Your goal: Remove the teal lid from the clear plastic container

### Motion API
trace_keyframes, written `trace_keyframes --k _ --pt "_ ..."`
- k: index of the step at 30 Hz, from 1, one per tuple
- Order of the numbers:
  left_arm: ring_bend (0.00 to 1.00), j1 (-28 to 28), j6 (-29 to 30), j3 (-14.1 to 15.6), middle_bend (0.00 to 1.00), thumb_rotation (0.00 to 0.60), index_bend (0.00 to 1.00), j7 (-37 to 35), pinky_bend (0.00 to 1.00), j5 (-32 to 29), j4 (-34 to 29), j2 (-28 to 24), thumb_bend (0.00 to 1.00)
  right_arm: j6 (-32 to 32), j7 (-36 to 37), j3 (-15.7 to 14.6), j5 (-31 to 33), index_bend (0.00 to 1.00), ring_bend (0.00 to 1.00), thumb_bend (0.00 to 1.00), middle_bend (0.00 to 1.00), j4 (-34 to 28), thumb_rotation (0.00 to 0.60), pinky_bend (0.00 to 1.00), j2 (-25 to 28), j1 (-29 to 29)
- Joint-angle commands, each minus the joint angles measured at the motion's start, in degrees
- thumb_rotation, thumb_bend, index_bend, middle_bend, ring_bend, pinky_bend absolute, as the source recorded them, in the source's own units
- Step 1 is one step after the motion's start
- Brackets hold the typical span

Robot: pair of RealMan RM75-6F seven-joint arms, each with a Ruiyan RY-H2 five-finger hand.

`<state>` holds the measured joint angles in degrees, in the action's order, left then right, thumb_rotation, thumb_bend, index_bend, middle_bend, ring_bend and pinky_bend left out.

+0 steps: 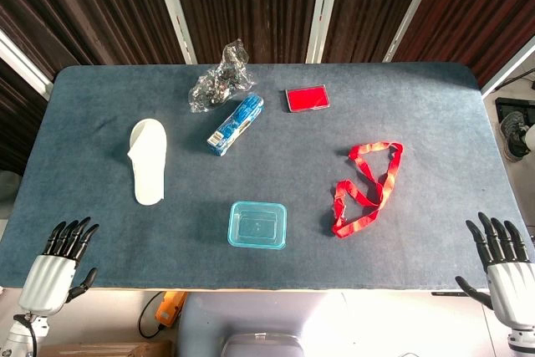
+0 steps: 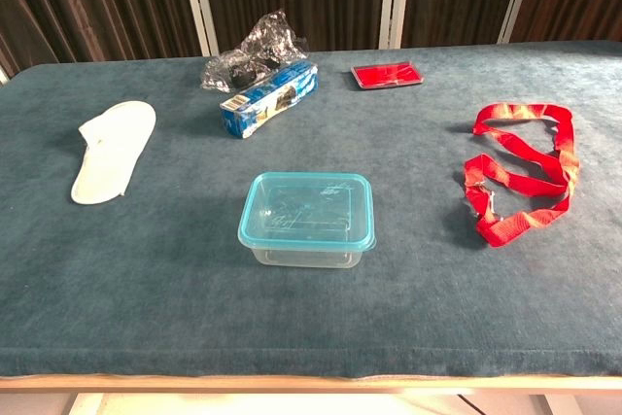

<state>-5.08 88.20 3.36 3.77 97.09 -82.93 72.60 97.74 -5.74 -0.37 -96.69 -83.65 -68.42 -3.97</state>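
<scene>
A clear plastic container [image 2: 306,252] stands near the table's front middle, and its teal lid [image 1: 257,224] [image 2: 308,209] sits flat on top. My left hand [image 1: 58,267] hovers at the front left corner, fingers spread, holding nothing. At the front right corner my right hand [image 1: 501,267] is likewise spread and empty. Both hands are far from the container and show only in the head view.
A white slipper [image 1: 148,160] [image 2: 110,150] lies at the left. A blue packet [image 1: 236,123] [image 2: 268,98], a crumpled clear bag [image 1: 221,79] [image 2: 252,53] and a red case [image 1: 307,98] [image 2: 387,74] lie at the back. A red lanyard [image 1: 366,186] [image 2: 522,170] lies right of the container.
</scene>
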Motion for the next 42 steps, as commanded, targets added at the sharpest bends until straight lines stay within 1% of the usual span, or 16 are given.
trace_keyframes --k 1,4,6,8,9,12,15,18,21,27,30,36,42 --pt "0.0 -0.3 -0.3 0.3 0.0 0.6 0.0 -1.1 0.0 0.5 0.5 0.1 0.34 -0.1 0.1 0.0 0.0 0.0 0.0 0.14 0.0 -0.1 0.6 0.0 0.0 0.0" --pt "0.0 -2.1 -2.7 1.5 0.0 0.6 0.0 -4.5 0.0 2.4 0.9 0.6 0.32 -0.1 0.2 0.1 0.0 0.0 0.0 0.14 0.0 -0.1 0.6 0.0 0.0 0.1" --pt "0.0 -5.1 -6.3 3.2 0.0 0.6 0.0 -9.9 0.0 5.5 1.8 1.4 0.3 -0.5 0.0 0.2 0.3 0.0 0.0 0.14 0.0 -0.2 0.6 0.0 0.0 0.2" --pt "0.0 -8.3 -10.1 4.1 0.0 0.6 0.0 -14.3 0.0 7.5 2.0 2.2 0.29 -1.2 -0.4 0.1 0.3 0.0 0.0 0.14 0.0 -0.3 0.6 0.0 -0.1 0.4" --pt "0.0 -10.4 -11.9 4.0 0.0 0.6 0.0 -16.2 0.0 8.5 2.2 3.2 0.28 -1.8 -0.5 0.0 0.3 0.0 0.0 0.14 0.0 -0.5 0.6 0.0 0.0 0.6" --pt "0.0 -14.4 -14.3 2.6 0.0 0.6 0.0 -18.6 0.0 10.1 3.5 7.7 0.27 -3.0 -0.9 -0.4 0.1 0.0 0.0 0.14 0.0 -0.8 0.6 0.0 0.1 1.1" --pt "0.0 -17.5 -15.6 0.2 0.0 0.6 0.0 -17.4 0.0 10.7 5.7 13.1 0.26 -3.7 -0.6 -0.5 0.0 0.0 0.0 0.14 0.0 -1.1 0.6 0.0 0.4 1.4" --pt "0.0 -20.3 -18.3 -1.9 0.0 0.6 0.0 -16.1 0.0 9.3 8.1 17.7 0.25 -4.3 0.3 -0.8 -0.2 0.0 0.0 0.14 0.0 -1.4 0.6 0.0 0.8 1.8" --pt "0.0 -22.4 -20.9 -3.5 0.0 0.6 0.0 -14.9 0.0 7.1 10.2 21.3 0.25 -4.9 1.5 -1.1 -0.5 0.0 0.0 0.14 0.0 -1.5 0.6 0.0 1.4 2.1" --pt "0.0 -25.5 -22.5 -5.9 0.0 0.6 0.0 -13.4 0.0 4.4 16.0 27.7 0.25 -5.6 3.0 -1.7 -0.9 0.0 0.0 0.14 0.0 -1.7 0.6 0.0 2.2 2.5" --pt "0.0 -27.1 -24.3 -6.5 0.0 0.6 0.0 -13.6 0.0 2.9 17.3 29.0 0.25 -5.5 3.6 -1.9 -1.1 0.0 0.0 0.14 0.0 -1.8 0.6 0.0 2.5 2.4" --pt "0.0 -29.9 -27.9 -6.7 0.0 0.6 0.0 -13.1 0.0 0.5 17.0 29.5 0.25 -5.8 4.1 -2.0 -1.1 0.0 0.0 0.14 0.0 -1.7 0.6 0.0 2.7 2.6" --pt "0.0 -31.0 -28.1 -7.1 0.0 0.6 0.0 -12.8 0.0 -1.3 17.7 30.3 0.25 -6.2 4.0 -2.4 -1.2 0.0 0.0 0.14 0.0 -1.8 0.6 0.0 2.9 2.6"
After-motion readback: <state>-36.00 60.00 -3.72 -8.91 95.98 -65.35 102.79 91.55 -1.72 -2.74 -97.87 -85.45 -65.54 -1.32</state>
